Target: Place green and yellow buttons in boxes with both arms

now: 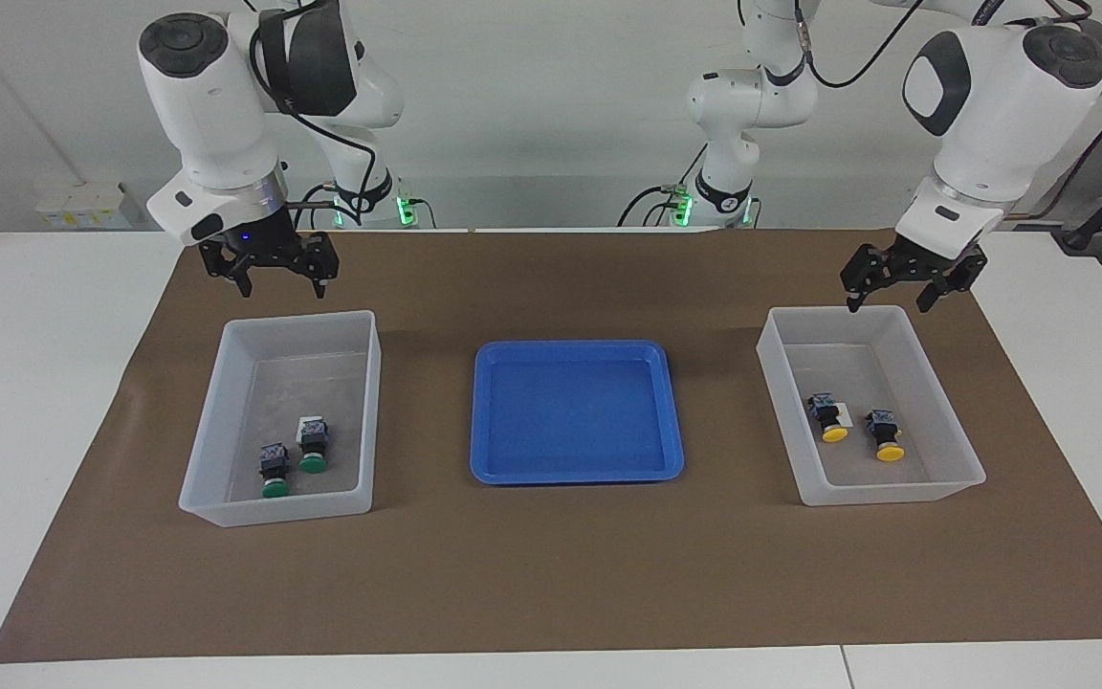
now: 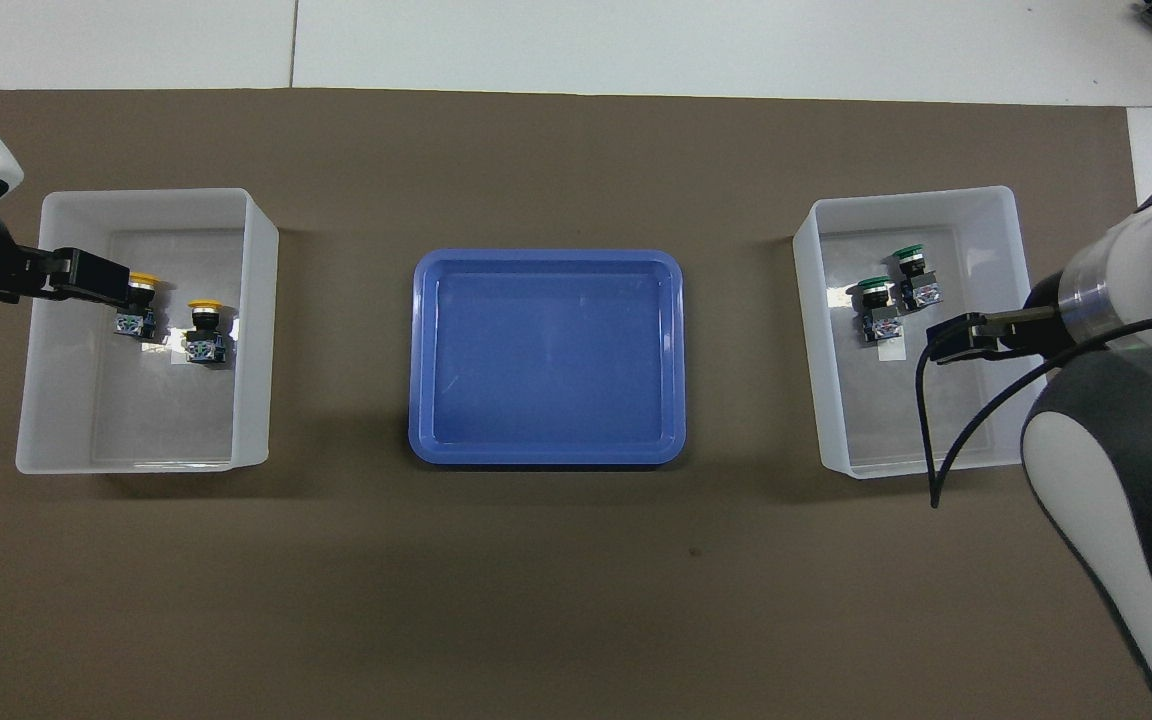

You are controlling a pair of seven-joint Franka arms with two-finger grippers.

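Two green buttons lie in the box toward the right arm's end. In the overhead view they show as caps in that box. Two yellow buttons lie in the other box, also seen from overhead. My right gripper is open and empty, raised over the green box's robot-side edge. My left gripper is open and empty over the yellow box's robot-side edge.
A shallow blue tray with nothing in it sits between the two boxes at the middle of the brown mat. The white table shows around the mat.
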